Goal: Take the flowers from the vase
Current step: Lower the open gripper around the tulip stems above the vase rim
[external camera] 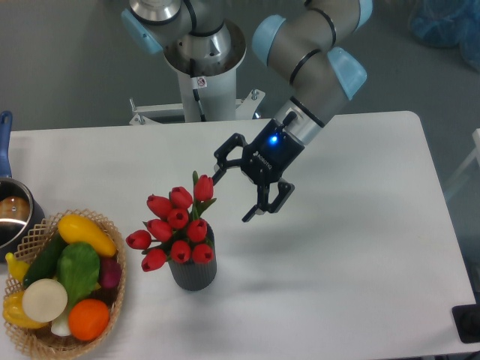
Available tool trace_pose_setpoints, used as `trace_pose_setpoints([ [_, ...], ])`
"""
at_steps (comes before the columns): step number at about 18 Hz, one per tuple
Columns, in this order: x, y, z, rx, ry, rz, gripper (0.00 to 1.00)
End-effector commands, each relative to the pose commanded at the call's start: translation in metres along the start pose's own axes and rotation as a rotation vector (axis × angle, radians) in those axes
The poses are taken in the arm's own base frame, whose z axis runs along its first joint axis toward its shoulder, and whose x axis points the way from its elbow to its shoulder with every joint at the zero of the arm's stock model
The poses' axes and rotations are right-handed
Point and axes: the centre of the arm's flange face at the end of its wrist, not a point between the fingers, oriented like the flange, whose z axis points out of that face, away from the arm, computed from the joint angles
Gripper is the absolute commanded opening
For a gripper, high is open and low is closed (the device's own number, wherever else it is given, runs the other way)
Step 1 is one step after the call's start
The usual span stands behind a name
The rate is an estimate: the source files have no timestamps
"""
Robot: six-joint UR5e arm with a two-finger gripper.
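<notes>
Camera view, fixed, looking down on the white table (352, 255). Landmark: the vase (193, 271).

Far left of the vase, at the table edge: steel pot (13, 216) with a blue handle, partly cut off. Left of the vase, well apart from it: wicker basket (105, 300) of fruit and vegetables. Neither is part of the job.

The vase: dark grey, ribbed, upright on the table. The flowers (177, 226) sit in it, red tulip buds spilling over the rim toward the upper left, the tallest bud standing above the rest. Stems hidden inside the vase; judged long axis roughly vertical, buds up, with a slight lean to the left.

Up and right of the vase: the gripper (236, 195), fingers spread apart, nothing between them. One fingertip lies just beside the tallest bud; contact cannot be told from this angle. The other fingertip hangs farther right over bare table.

Progress: approach only. No grasp made, flowers not lifted. Left to do: bring the fingers around the bunch, close, draw it upward along the stem axis clear of the rim.
</notes>
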Motion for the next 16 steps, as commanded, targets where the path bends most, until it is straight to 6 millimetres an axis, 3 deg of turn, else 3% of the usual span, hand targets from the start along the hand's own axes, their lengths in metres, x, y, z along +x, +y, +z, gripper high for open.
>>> trace_pose_setpoints([
  [6, 0.000, -0.006, 0.001, 0.001, -0.002, -0.029, 1.00],
  [16, 0.004, -0.018, 0.023, 0.003, 0.022, 0.017, 1.00],
])
